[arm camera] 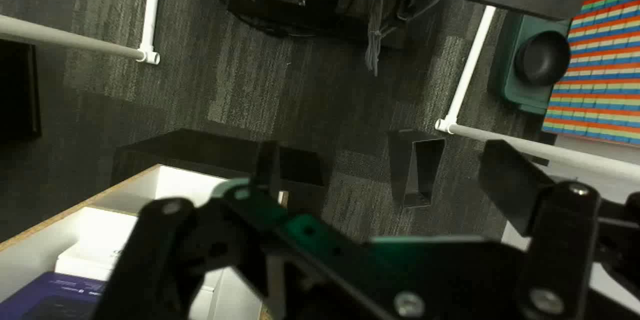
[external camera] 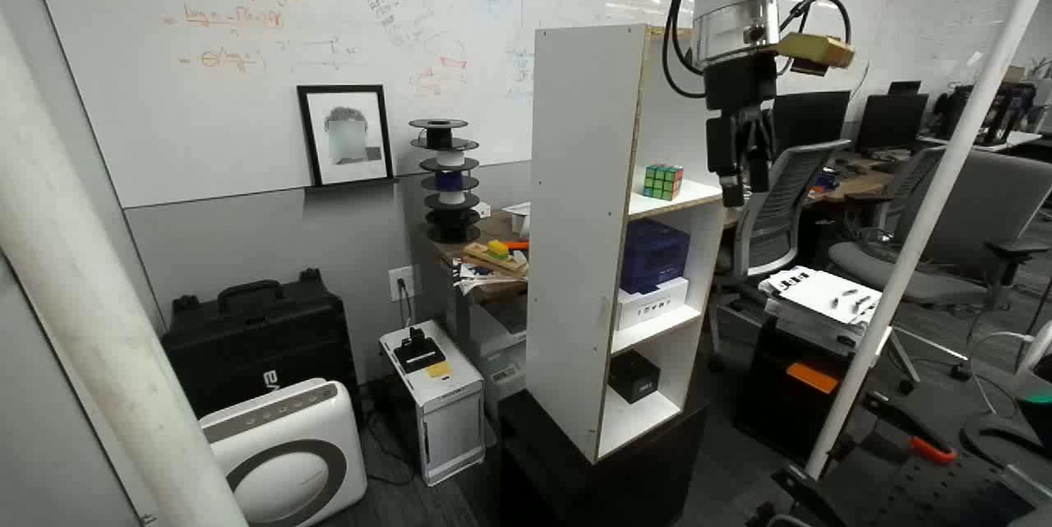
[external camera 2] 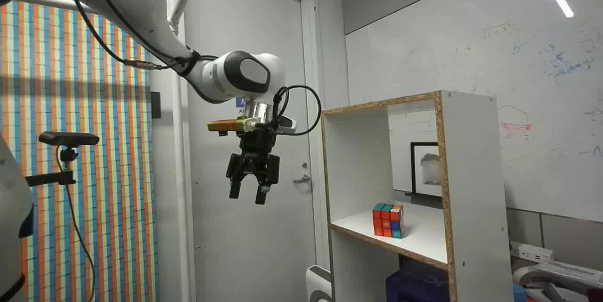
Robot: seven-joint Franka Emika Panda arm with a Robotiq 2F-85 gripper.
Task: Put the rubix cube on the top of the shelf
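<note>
Red, green and blue, the rubix cube (external camera 2: 387,221) stands in the top compartment of the white shelf (external camera: 582,235), near the front edge of its floor, between the corners. The gripper (external camera 2: 247,197) hangs outside, jaws parted and empty. Placing looks done if that level counts as "top"; otherwise, raising it higher remains.

In the wrist view, the spread tool (arm camera: 386,170) partly hides shelf (arm camera: 182,183) and carpet (arm camera: 245,90).
</note>
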